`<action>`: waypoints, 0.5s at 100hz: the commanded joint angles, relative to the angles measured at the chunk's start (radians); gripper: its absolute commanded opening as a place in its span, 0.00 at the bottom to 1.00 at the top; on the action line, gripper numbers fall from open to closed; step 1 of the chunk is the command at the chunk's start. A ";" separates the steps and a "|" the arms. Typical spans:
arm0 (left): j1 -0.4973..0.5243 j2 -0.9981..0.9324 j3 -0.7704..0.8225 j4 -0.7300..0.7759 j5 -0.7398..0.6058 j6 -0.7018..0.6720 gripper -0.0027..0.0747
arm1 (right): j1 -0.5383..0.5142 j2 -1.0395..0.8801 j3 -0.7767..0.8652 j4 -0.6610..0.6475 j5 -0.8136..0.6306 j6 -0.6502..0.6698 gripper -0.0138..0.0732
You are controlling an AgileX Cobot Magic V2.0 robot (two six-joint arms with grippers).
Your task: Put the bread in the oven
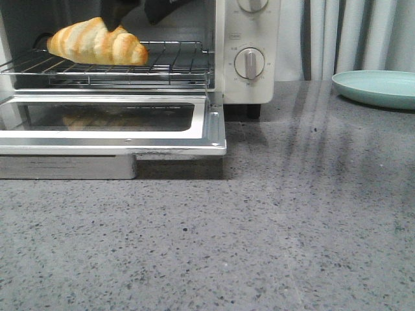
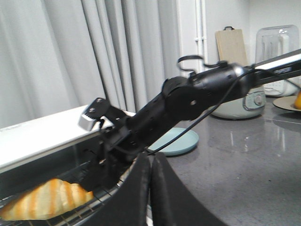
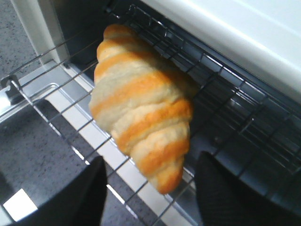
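The bread (image 1: 97,42), a striped orange and cream croissant, lies on the wire rack (image 1: 175,61) inside the white oven (image 1: 249,39), whose door (image 1: 117,133) hangs open. My right gripper (image 1: 139,13) is open at the bread's right end. In the right wrist view the bread (image 3: 141,113) rests on the rack (image 3: 225,108), and the gripper (image 3: 153,197) stands wide open with a gap on both sides of its tip. My left gripper (image 2: 150,188) is shut and empty beside the oven, out of the front view. Its view also shows the bread (image 2: 44,200).
A teal plate (image 1: 376,87) sits on the grey counter (image 1: 259,227) at the back right, also in the left wrist view (image 2: 176,141). The right arm (image 2: 188,101) reaches across into the oven. Kitchen appliances and a cutting board stand far off by the wall.
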 commanded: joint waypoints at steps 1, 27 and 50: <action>0.000 0.000 -0.023 0.031 -0.077 -0.047 0.01 | 0.036 -0.119 -0.021 0.003 0.016 -0.005 0.25; 0.000 -0.150 0.140 0.652 -0.178 -0.620 0.01 | 0.229 -0.450 0.268 -0.121 -0.105 -0.005 0.10; 0.000 -0.228 0.250 0.691 -0.165 -0.687 0.01 | 0.264 -0.860 0.586 -0.157 -0.189 -0.005 0.10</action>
